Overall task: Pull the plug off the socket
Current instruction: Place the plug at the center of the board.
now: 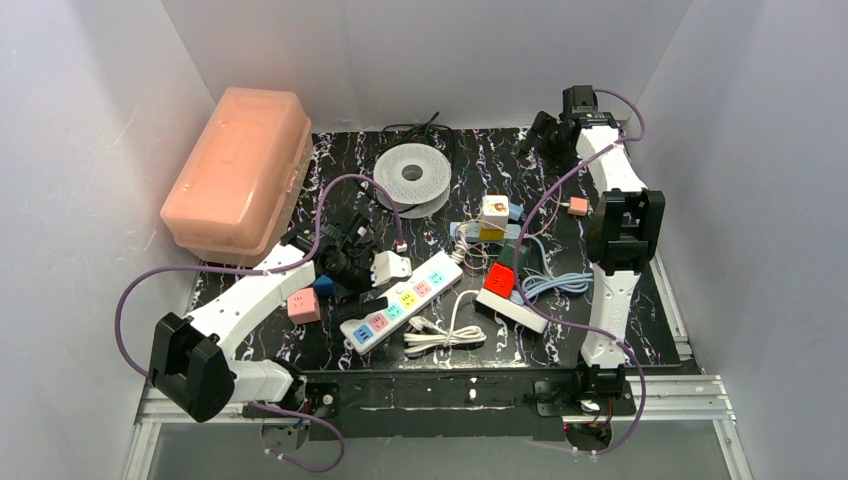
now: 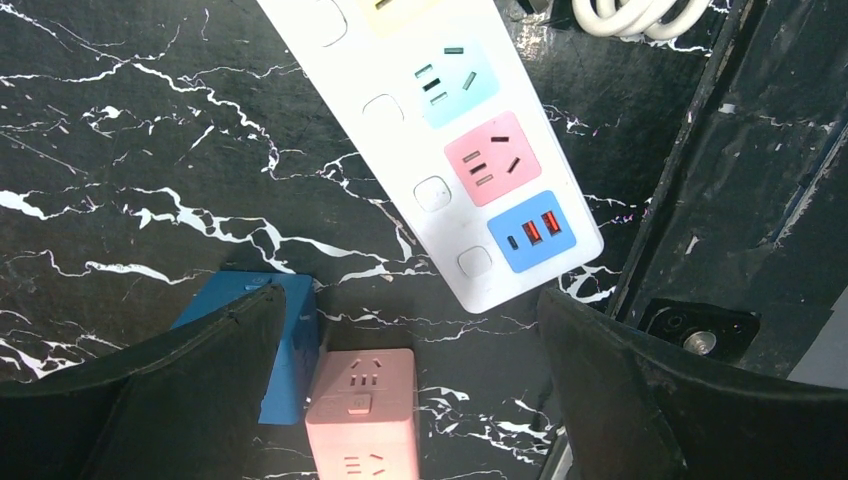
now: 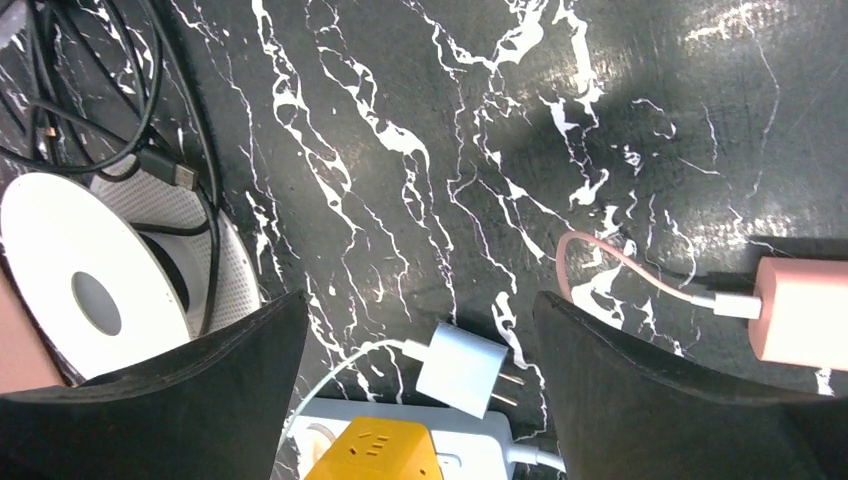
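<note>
L claw [image 2: 408, 335], R claw [image 3: 418, 312] spread wide, empty; white plug [image 3: 462, 372] loose by yellow socket [image 3: 385, 450]

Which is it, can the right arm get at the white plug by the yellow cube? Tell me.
Probably yes. The right gripper is open, and the white plug lies loose on the table in line with its gap, nothing on top. The yellow cube sits close beside it, so room is tight.

Left arm [image 1: 250, 288] showing white link shells, chunky black joint blocks. Right arm [image 1: 612, 290] wearing same colours. Purple cable [image 1: 121, 305] looping off each arm. Left tool [image 2: 407, 330], right tool [image 3: 420, 320] showing matte black, scuffed fingers [image 2: 180, 390].
</note>
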Controlling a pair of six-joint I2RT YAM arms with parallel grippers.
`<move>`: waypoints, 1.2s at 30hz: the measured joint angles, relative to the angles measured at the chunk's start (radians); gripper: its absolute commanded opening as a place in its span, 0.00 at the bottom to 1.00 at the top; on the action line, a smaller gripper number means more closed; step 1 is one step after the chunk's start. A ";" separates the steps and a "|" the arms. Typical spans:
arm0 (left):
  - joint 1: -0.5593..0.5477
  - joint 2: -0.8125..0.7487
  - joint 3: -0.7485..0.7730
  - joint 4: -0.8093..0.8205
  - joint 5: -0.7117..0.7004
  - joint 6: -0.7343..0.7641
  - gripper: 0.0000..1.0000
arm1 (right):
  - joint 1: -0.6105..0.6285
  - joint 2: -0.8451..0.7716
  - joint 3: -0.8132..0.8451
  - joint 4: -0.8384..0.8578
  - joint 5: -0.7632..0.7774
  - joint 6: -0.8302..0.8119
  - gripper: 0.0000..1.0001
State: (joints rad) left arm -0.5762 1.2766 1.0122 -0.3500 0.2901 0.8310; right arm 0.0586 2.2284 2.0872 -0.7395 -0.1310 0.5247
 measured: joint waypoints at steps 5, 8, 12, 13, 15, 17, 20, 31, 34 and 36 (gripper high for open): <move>0.000 -0.006 0.002 -0.011 -0.008 -0.018 0.98 | 0.048 -0.096 -0.060 0.008 0.075 -0.041 0.91; 0.000 -0.006 0.006 -0.021 -0.015 -0.029 0.98 | 0.144 -0.292 -0.223 0.036 0.157 -0.062 0.91; 0.002 -0.006 0.018 -0.029 -0.021 -0.031 0.98 | 0.322 -0.618 -0.457 0.080 0.219 -0.058 0.92; 0.003 -0.007 0.019 -0.030 -0.021 -0.030 0.98 | 0.352 -0.676 -0.493 0.087 0.232 -0.056 0.92; 0.005 -0.009 0.020 -0.033 -0.021 -0.028 0.98 | 0.395 -0.784 -0.560 0.097 0.264 -0.049 0.92; 0.006 -0.012 0.021 -0.040 -0.021 -0.027 0.98 | 0.431 -0.855 -0.610 0.097 0.298 -0.032 0.92; 0.008 -0.016 0.023 -0.046 -0.021 -0.027 0.98 | 0.505 -0.893 -0.666 0.099 0.335 0.002 0.92; 0.010 -0.031 0.025 -0.052 -0.021 -0.022 0.98 | 0.595 -0.790 -0.808 0.184 0.306 0.132 0.93; 0.011 -0.037 0.025 -0.051 -0.021 -0.019 0.98 | 0.595 -0.755 -0.821 0.257 0.321 0.153 0.93; 0.011 -0.039 0.025 -0.051 -0.021 -0.017 0.98 | 0.595 -0.729 -0.832 0.301 0.335 0.161 0.94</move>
State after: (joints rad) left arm -0.5648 1.2381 1.0374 -0.4015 0.2687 0.8139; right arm 0.6540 1.4990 1.2552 -0.4381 0.2039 0.6857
